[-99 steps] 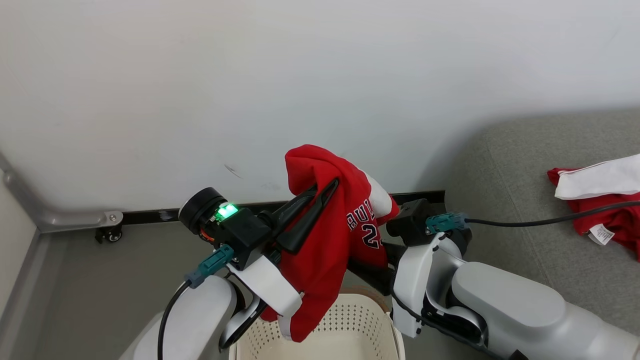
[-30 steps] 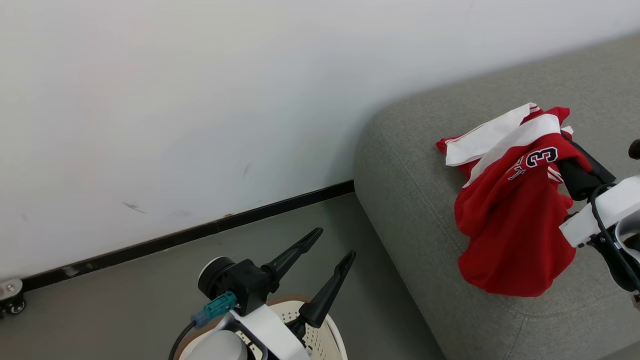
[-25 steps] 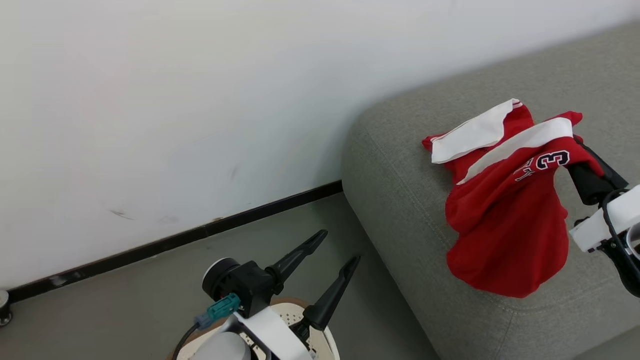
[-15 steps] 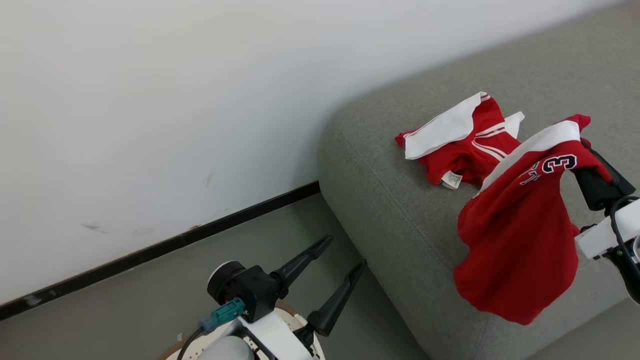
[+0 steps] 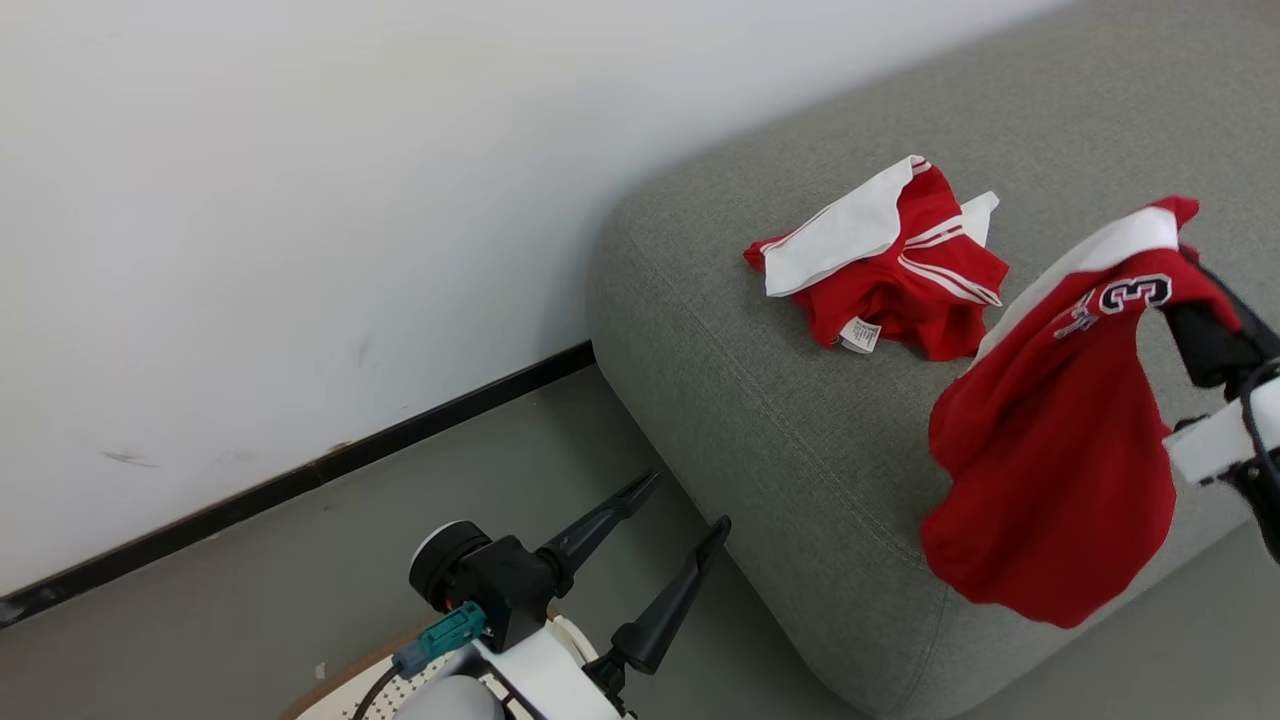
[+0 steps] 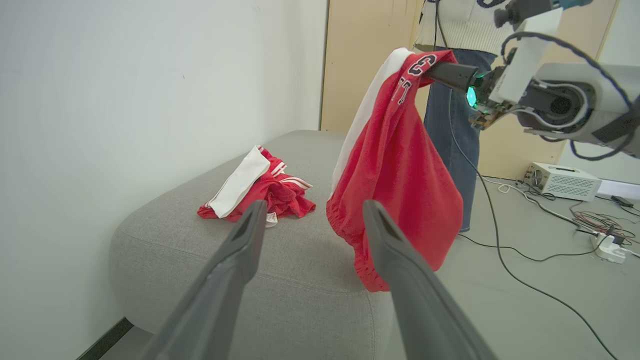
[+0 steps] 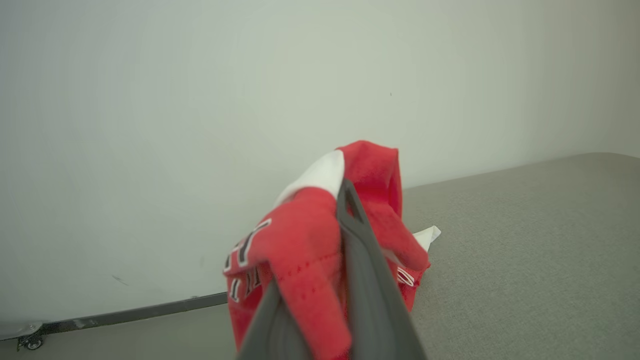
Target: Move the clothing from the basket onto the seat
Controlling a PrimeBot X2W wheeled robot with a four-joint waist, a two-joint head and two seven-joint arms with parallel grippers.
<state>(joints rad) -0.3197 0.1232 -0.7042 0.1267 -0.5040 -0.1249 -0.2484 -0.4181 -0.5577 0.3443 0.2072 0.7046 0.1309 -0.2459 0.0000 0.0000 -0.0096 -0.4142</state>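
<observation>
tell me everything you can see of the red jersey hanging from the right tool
The red jersey is soft knit-looking cloth with a white panel and black-and-white lettering including a 3. It hangs limp and bunched, pinched near its top by the shut right tool, drooping past the grey seat's front edge. Whether its hem brushes the seat is unclear.

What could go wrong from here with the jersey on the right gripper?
1. The red lettered jersey hangs from the shut right gripper at the front edge of the grey fabric sofa seat, hem seemingly past it; released here, it may slide to the floor.
2. Fabric wraps over the fingers, so it may cling on opening.
3. A person in jeans appears near that arm; a swing might hit them.
</observation>
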